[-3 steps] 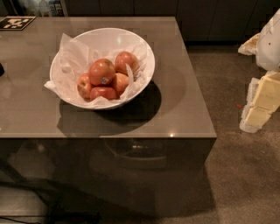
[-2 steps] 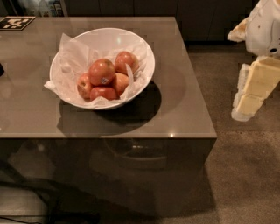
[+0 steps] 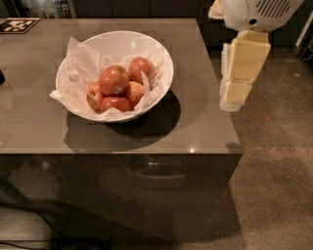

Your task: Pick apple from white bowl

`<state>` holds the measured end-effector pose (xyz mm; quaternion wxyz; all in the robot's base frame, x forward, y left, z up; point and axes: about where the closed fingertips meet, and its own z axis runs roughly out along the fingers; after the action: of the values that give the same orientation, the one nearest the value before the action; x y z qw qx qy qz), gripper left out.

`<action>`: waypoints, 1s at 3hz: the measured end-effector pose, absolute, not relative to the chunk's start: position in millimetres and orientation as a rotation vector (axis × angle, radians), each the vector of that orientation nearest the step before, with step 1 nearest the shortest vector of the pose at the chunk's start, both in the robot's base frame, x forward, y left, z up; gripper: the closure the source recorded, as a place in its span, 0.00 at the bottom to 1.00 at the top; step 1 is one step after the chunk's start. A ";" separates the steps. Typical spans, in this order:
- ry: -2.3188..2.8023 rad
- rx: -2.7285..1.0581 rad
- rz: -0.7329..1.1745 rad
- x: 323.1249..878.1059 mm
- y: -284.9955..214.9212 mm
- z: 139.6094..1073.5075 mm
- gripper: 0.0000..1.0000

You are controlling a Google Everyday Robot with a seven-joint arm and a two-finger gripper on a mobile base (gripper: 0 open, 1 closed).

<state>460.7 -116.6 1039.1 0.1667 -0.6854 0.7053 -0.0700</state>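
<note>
Camera view, looking down on a grey-brown bench [image 3: 198, 105] that is carrying the white bowl [image 3: 117, 38] in the middle of its visible top. The bowl is sitting upright, wide and round, its glossy wall showing bare at the far side, and it is casting a dark shadow towards the bench's near right. Crumpled white tissue paper [image 3: 79, 62] is lining the bowl and spilling over its left rim.

Five fruits are lying heaped on the paper. The apple [image 3: 113, 78], round and red-orange, is resting on top of the heap near the bowl's centre, with its small dark oval sticker facing the camera. Four other apples are touching it or lying just beside it: one behind and to the right [image 3: 141, 68], one at the right [image 3: 134, 93], one in front [image 3: 115, 104] and one at the left [image 3: 93, 95]. These are showing red and yellow skin.

The bench top is smooth and faintly reflecting. A black-and-white printed marker [image 3: 18, 24] is lying flat at its far left corner.

The gripper [image 3: 234, 100], cream-coloured and blocky, is hanging below a white vented housing [image 3: 257, 12] beyond the bench's right edge, well apart from the bowl and holding nothing; its grasp is spread wide. Speckled floor [image 3: 276, 176] is lying beneath it.
</note>
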 end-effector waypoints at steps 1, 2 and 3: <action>1.923 -2.054 -0.187 469.3 -69.9 1040.6 0.00; 1.875 -2.052 -0.196 473.5 -55.2 1047.2 0.00; 1.824 -2.035 -0.213 499.0 -45.6 1047.8 0.00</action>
<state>499.0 -45.6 1047.8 0.1987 -0.7275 0.6522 -0.0762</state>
